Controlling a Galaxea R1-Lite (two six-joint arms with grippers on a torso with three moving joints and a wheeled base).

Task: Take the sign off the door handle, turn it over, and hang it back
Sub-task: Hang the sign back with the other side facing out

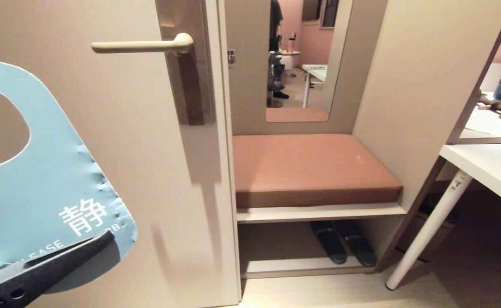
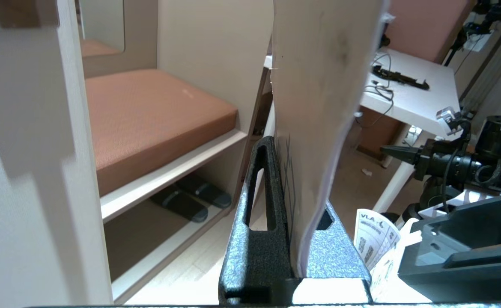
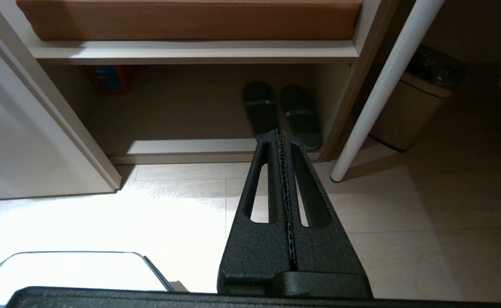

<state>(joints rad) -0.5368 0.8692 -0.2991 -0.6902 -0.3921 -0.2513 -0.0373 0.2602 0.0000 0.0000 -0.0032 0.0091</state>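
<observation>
The sign (image 1: pixel 49 188) is off the door handle, low at the left of the head view, tilted, its blue face with an oval hole towards me. My left gripper (image 1: pixel 100 241) is shut on its lower end. In the left wrist view the sign's pale face (image 2: pixel 319 85) stands up between the black fingers (image 2: pixel 261 205) of the left gripper (image 2: pixel 295 179). The door handle (image 1: pixel 143 46), a cream lever on a brown plate (image 1: pixel 188 68), is bare, above and to the right of the sign. My right gripper (image 3: pixel 278 137) is shut and empty, low over the floor.
Right of the door is a niche with a brown bench cushion (image 1: pixel 310 167), black slippers (image 1: pixel 342 241) beneath it and a mirror (image 1: pixel 297 60) above it. A white table (image 1: pixel 490 167) with a slanted leg (image 1: pixel 426 231) stands at the right, with a bin (image 3: pixel 413 107) under it.
</observation>
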